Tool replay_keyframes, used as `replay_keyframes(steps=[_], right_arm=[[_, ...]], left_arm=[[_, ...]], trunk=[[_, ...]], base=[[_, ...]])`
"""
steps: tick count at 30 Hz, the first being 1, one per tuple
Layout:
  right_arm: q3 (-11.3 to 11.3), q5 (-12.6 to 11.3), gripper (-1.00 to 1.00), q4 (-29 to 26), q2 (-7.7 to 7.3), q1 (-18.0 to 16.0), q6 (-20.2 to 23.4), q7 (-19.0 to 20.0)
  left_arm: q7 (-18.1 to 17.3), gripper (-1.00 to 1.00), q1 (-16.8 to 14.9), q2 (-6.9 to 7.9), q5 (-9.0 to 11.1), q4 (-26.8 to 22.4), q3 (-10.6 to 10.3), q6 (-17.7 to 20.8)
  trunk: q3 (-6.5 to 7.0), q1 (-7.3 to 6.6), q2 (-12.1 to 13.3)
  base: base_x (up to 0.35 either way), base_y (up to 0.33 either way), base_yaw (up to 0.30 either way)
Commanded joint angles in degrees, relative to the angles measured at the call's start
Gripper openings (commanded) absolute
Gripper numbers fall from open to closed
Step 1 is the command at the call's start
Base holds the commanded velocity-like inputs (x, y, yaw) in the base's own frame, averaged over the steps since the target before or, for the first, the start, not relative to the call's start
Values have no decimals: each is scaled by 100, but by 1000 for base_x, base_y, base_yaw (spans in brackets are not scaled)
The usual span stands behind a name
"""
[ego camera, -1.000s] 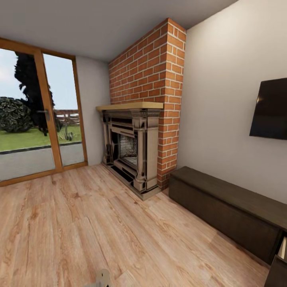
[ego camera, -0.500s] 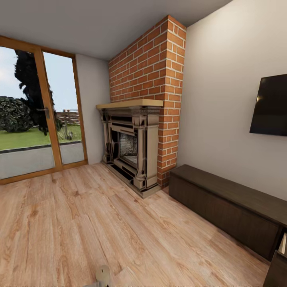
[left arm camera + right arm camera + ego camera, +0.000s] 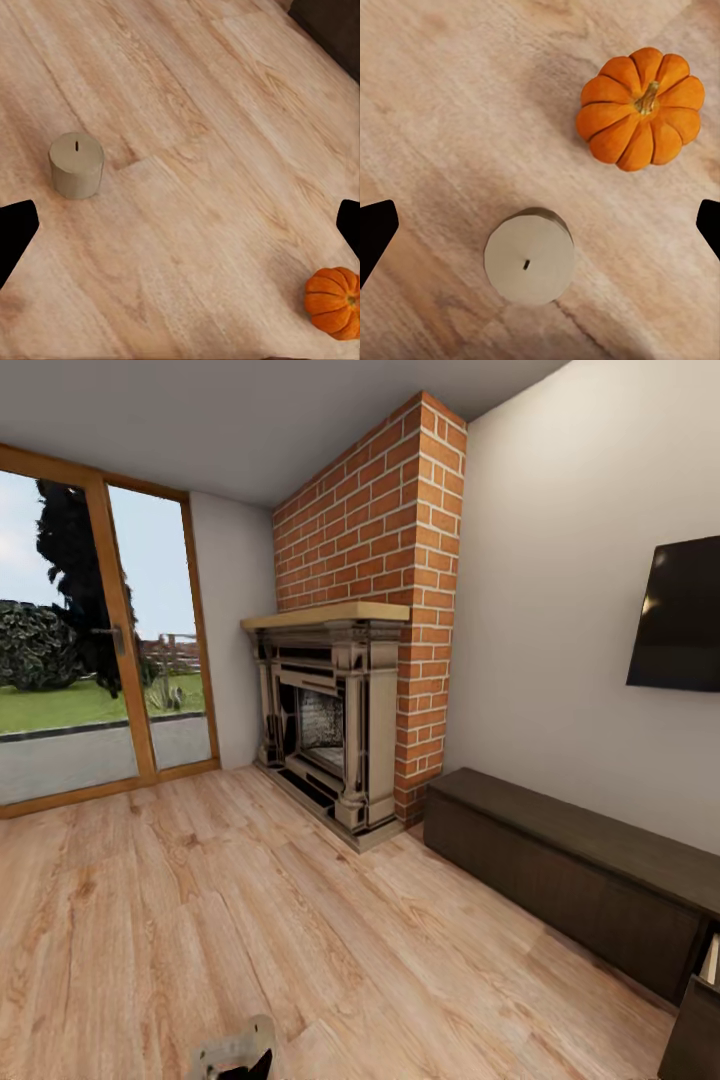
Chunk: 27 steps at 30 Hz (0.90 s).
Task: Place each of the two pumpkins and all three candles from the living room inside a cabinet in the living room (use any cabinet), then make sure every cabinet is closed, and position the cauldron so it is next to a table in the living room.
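- Candle (image 3: 529,259) stands on the wood floor (image 3: 435,112) beside a pumpkin (image 3: 640,107), under the right gripper (image 3: 540,225), jaws spread wide.
- Likely step: collecting; next, descend and close.
- Left gripper (image 3: 180,229) gapes too.

No text, label, brand, number or sign can be read anywhere here

Brick fireplace (image 3: 335,735), wall TV (image 3: 678,618), glass doors (image 3: 95,650).
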Motion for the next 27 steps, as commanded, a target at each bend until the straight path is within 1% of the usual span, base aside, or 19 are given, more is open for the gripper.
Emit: replay_keyframes(steps=[1, 2, 3, 4, 7, 9, 12, 17, 20, 21, 24, 27], right_arm=[[49, -36, 100, -14, -3, -1, 31, -40], [68, -36, 100, -14, -3, -1, 26, -40], [89, -36, 100, -14, -3, -1, 23, -40], [144, -36, 100, -14, -3, -1, 18, -40], [246, -36, 100, -14, -3, -1, 8, -40], [283, -36, 100, -14, 0, -1, 3, -40], [307, -36, 100, -17, -2, -1, -3, -40], [319, -36, 100, -21, 0, -1, -13, -40], [321, -36, 100, -22, 12, -1, -10, -40], [322, -36, 100, -19, 39, -1, -9, -40], [324, -36, 100, -16, 79, -1, -8, -40], [329, -36, 100, -15, 98, -1, -8, -40]], left_arm=[[54, 100, -1, 5, 67, -100, 124, 191], [50, 100, -7, 5, 69, -228, 392, 572], [46, 100, -17, 4, 68, -281, 517, 764], [40, 100, -56, 7, 67, -376, 719, 1089], [38, 100, -165, 5, 65, -491, 958, 1481], [38, 100, -282, 4, 71, -539, 1042, 1643], [38, 100, -413, 1, 93, -585, 1096, 1818], [-9, 100, -454, -2, 115, -610, 1133, 1894], [-246, 100, -461, -4, 118, -611, 1140, 1909], [-404, 100, -462, -5, 116, -604, 1143, 1910], [-639, 100, -459, -2, 112, -585, 1142, 1908], [-745, 100, -457, -4, 110, -570, 1139, 1900]], trunk=[[-24, 22, -44], [-42, 44, -84], [-60, 66, -124], [-78, 88, -164], [-132, 154, -285], [-167, 198, -365], [-221, 264, -485], [-311, 374, -686], [-365, 439, -806], [-383, 461, -846], [-437, 527, -966], [-491, 593, -1087]], base=[[0, 0, 0], [0, 0, 0], [0, 0, 0], [0, 0, 0], [0, 0, 0], [0, 0, 0], [0, 0, 0], [0, 0, 0], [0, 0, 0], [0, 0, 0], [0, 0, 0], [0, 0, 0]])
